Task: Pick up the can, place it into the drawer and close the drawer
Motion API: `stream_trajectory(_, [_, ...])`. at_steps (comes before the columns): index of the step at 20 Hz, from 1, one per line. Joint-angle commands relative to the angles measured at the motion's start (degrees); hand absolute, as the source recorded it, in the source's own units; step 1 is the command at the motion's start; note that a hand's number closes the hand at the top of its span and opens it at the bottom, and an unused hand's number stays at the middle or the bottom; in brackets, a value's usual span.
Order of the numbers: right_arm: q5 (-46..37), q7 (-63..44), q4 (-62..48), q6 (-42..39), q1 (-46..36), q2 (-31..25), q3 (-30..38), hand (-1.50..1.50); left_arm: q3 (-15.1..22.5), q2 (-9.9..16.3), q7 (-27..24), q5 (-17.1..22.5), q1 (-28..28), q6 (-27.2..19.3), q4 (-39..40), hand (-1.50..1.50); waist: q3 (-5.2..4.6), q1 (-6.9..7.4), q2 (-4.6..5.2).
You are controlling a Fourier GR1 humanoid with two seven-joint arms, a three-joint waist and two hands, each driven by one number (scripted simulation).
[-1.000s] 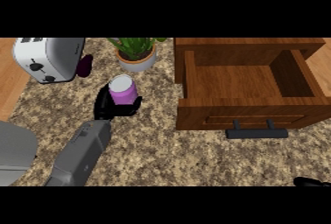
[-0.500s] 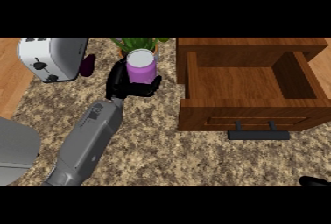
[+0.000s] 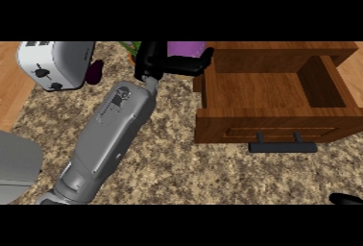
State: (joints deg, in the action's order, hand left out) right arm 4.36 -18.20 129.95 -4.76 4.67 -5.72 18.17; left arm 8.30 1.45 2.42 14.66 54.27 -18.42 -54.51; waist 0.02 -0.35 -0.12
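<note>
Left hand (image 3: 172,62) curled round purple can (image 3: 187,47), beside open wooden drawer (image 3: 273,126)

1 head view looks steeply down on the granite counter (image 3: 212,173) from close above; the wooden drawer (image 3: 276,91) fills the upper right, the toaster (image 3: 53,65) the upper left, forearms entering from the lower edge

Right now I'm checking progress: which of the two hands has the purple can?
The left hand: its fingers curl round the purple can beside the open drawer. The right hand barely shows at the lower right edge, holding nothing visible.
</note>
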Motion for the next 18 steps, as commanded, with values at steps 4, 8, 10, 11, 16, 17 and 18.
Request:
stream_trajectory(4, [1.14,-2.04,2.23,0.24,-0.62,-0.5,0.48,-1.5,1.05,-1.39,6.12,-0.78,12.08,-4.46,4.54,1.5,0.0,-1.03,0.22])
stream_trajectory(8, [-0.5,-1.59,0.48,0.82,-1.8,0.08,-0.8,-1.5,0.63,-1.4,8.79,-0.12,18.2,-5.84,8.17,1.5,0.01,-1.17,0.35])
stream_trajectory(10, [-0.91,3.4,-1.05,-0.65,1.27,1.52,-0.8,-1.5,0.61,-1.42,11.68,-0.72,21.12,-6.35,9.35,1.5,0.04,-1.16,0.27])
stream_trajectory(11, [2.09,2.11,-3.56,-0.36,-1.95,-1.12,2.93,-1.5,0.3,-1.43,8.6,1.1,20.27,-5.52,12.47,1.5,0.04,-1.37,0.42])
stream_trajectory(16, [-0.63,-1.65,2.6,0.68,-0.58,0.9,-1.62,-1.5,2.55,-1.44,9.6,4.04,28.35,-7.82,19.43,1.5,0.05,-2.6,0.59])
stream_trajectory(17, [1.22,0.75,-4.91,0.25,-4.91,-1.24,0.97,-1.5,3.4,-1.44,8.08,4.39,28.87,-7.7,20.64,1.5,0.08,-2.35,0.77])
stream_trajectory(18, [1.63,-1.67,0.43,-0.38,-2.37,-1.03,0.0,-1.5,5.26,-1.45,7.68,5.93,28.92,-8.68,21.25,1.5,0.07,-2.97,0.66])
